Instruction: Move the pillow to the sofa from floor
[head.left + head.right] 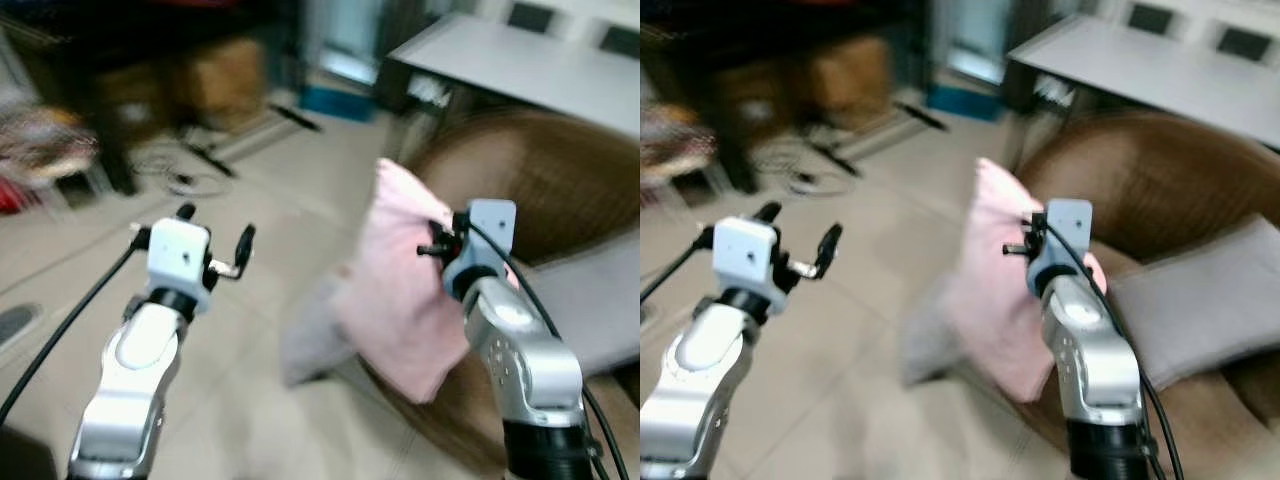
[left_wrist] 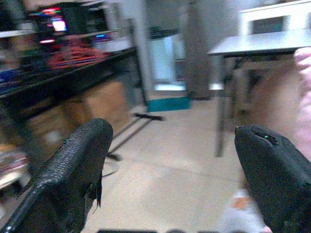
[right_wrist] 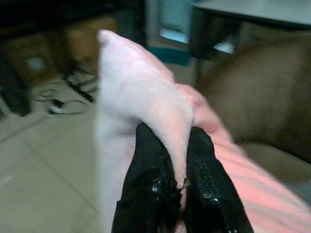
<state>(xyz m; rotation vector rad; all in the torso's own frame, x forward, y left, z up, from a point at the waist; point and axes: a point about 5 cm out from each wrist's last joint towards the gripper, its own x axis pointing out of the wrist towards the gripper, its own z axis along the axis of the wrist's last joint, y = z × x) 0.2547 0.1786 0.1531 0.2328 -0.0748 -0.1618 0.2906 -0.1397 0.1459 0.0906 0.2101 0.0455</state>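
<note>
A pink pillow (image 1: pixel 395 290) hangs in the air beside the brown sofa (image 1: pixel 530 180), held by its upper edge. My right gripper (image 1: pixel 440 245) is shut on the pillow; in the right wrist view both black fingers (image 3: pixel 150 170) pinch a fold of the pink fabric (image 3: pixel 141 92). The pillow's lower corner hangs in front of the sofa's front edge. My left gripper (image 1: pixel 215 240) is raised over the tiled floor to the left of the pillow, open and holding nothing. In the left wrist view its fingers (image 2: pixel 77 170) stand wide apart.
A grey cushion (image 1: pixel 1190 300) lies on the sofa seat. A grey table (image 1: pixel 520 60) stands behind the sofa. Dark shelving, cardboard boxes (image 1: pixel 215 80) and cables (image 1: pixel 190 170) fill the back left. Beige tiled floor (image 1: pixel 290 200) lies between.
</note>
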